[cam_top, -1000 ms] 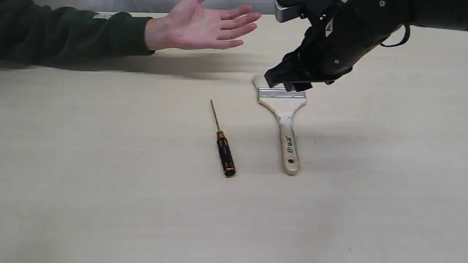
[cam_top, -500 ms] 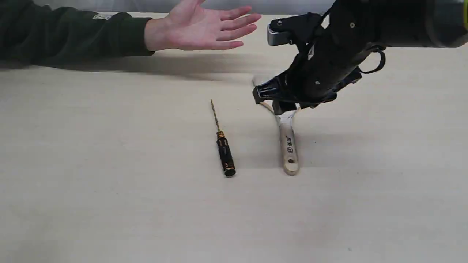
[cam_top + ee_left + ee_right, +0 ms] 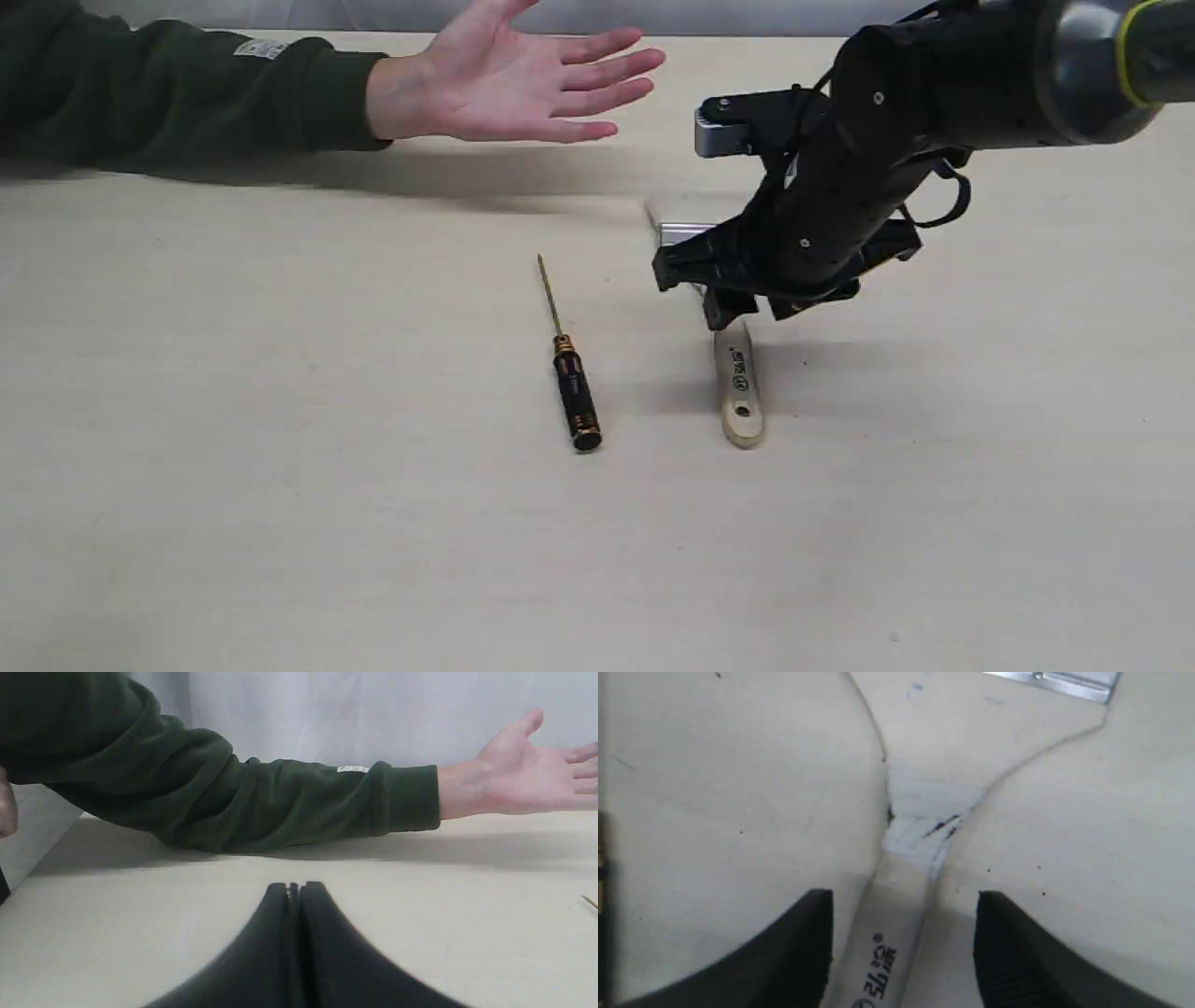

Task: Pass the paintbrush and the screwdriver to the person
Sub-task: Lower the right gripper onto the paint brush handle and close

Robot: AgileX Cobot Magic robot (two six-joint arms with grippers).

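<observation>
Two tools lie flat near the middle of the worktop [image 3: 280, 523]; the paintbrush [image 3: 740, 397] points its wooden handle at the near edge and its silver ferrule [image 3: 681, 231] at the far edge; the screwdriver [image 3: 571, 383] lies just beside it on the left-edge side, apart from it, black handle nearest the near edge. Your right gripper [image 3: 754, 313] sits low over the brush's neck; its jaws stand apart, one finger on each side of the handle, with a gap showing on both sides. Your left gripper [image 3: 295, 886] has its jaws pressed together on nothing, over bare worktop. The person's hand [image 3: 509, 84] is open, palm up, by the far edge, well apart from both tools; its dark green sleeve [image 3: 187, 93] runs toward the far left corner.
</observation>
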